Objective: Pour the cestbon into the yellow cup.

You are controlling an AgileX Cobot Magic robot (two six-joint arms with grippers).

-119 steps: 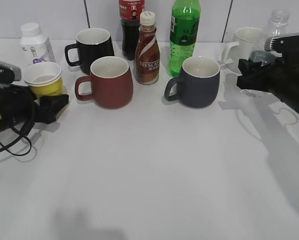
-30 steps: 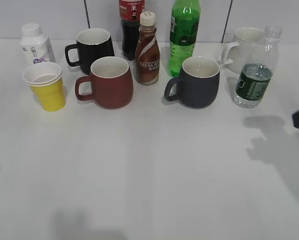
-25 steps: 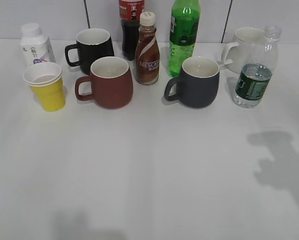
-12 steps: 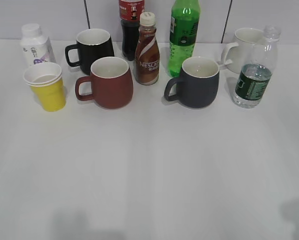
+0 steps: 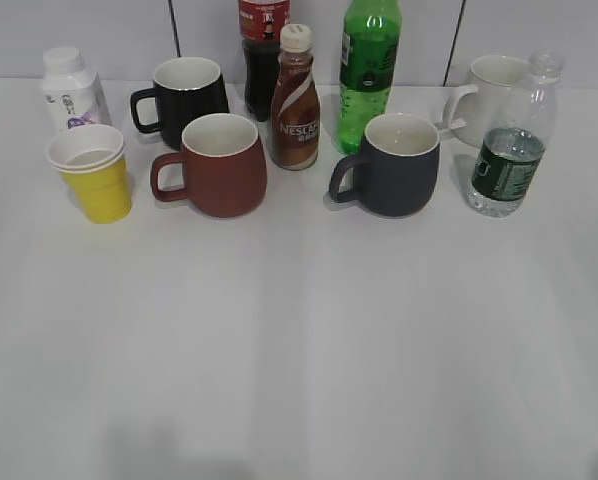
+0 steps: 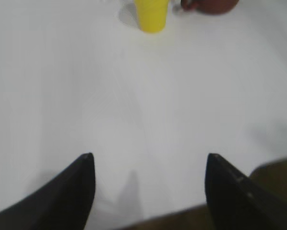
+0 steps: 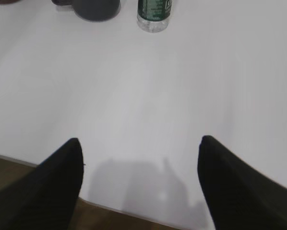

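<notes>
The cestbon [image 5: 511, 150], a clear bottle with a dark green label, stands upright at the right of the table; its lower part shows at the top of the right wrist view [image 7: 154, 12]. The yellow cup [image 5: 91, 173] stands upright at the left and shows at the top of the left wrist view [image 6: 152, 14]. My left gripper [image 6: 148, 158] is open and empty, far back over the table's near edge. My right gripper [image 7: 139, 143] is open and empty, also back at the near edge. Neither gripper shows in the exterior view.
A maroon mug [image 5: 217, 165], black mug [image 5: 185, 98], dark grey mug [image 5: 394, 165] and white mug [image 5: 489, 88] stand in the back rows. A Nescafe bottle [image 5: 295, 100], green soda bottle [image 5: 368, 65], cola bottle [image 5: 260, 50] and small white bottle [image 5: 71, 90] stand among them.
Both arms have let go of the cup and the bottle and drawn back out of the exterior view. The bottle and cup stand where they were set; the arms' shadows have drawn back to the table's near edge.
</notes>
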